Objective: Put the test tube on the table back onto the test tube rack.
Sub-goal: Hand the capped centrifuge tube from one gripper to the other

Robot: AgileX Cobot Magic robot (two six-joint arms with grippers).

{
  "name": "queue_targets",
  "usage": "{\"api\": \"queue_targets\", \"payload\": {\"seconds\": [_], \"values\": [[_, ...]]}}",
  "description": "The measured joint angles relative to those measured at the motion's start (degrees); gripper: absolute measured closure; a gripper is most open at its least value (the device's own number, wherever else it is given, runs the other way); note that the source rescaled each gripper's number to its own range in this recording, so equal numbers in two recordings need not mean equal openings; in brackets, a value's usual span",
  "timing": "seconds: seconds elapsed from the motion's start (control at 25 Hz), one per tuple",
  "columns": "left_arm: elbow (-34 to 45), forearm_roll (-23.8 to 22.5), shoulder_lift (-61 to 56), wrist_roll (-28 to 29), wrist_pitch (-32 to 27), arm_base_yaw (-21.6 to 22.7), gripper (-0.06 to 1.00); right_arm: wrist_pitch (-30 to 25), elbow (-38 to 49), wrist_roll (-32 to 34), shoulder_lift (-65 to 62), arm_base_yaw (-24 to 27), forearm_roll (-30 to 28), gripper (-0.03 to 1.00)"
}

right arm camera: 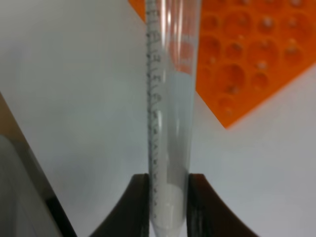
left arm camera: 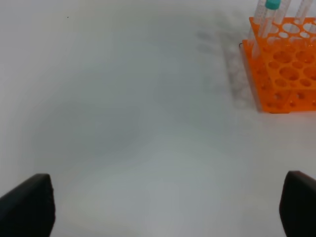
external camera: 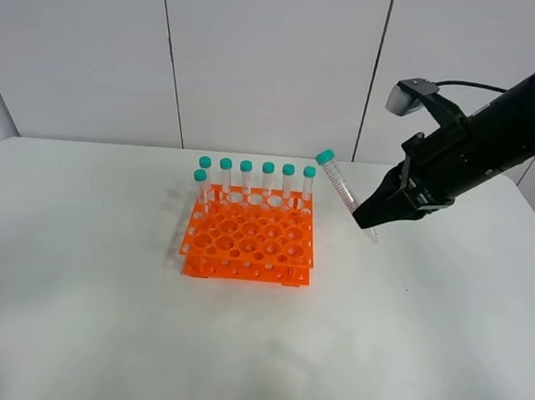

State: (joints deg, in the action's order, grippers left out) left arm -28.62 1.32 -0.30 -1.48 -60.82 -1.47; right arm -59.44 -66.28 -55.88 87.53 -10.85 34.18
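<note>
The right pincer [external camera: 370, 222], at the end of a black arm, pinches a slim clear plastic test tube [external camera: 341, 189] with a teal-green screw cap by its lower end, near the pointed tip. In the right wrist view its two dark fingers [right arm camera: 136, 207] press against either side of the test tube [right arm camera: 170, 123]. The tube is held off the large matte white surface [external camera: 103, 289], tilted, with its cap uppermost and leaning towards the bright orange plastic test tube rack [external camera: 248, 245], just beside the rack's back right corner. Seven matching capped tubes [external camera: 256, 179] stand upright in the rack, six along the back row and one at the left of the next row. The left pincer [left arm camera: 163, 205] is spread wide and holds nothing, high over bare surface, with the rack [left arm camera: 284, 74] well ahead of it.
</note>
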Motion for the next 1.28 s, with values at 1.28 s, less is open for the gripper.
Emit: {"api": "queue_targets", "payload": {"seconds": [1.28], "values": [[-16.4, 46.7, 55.8, -30.1, 25.3, -0.2, -0.06, 14.1, 2.8, -3.5, 1.0, -15.7, 2.2, 0.97]]}}
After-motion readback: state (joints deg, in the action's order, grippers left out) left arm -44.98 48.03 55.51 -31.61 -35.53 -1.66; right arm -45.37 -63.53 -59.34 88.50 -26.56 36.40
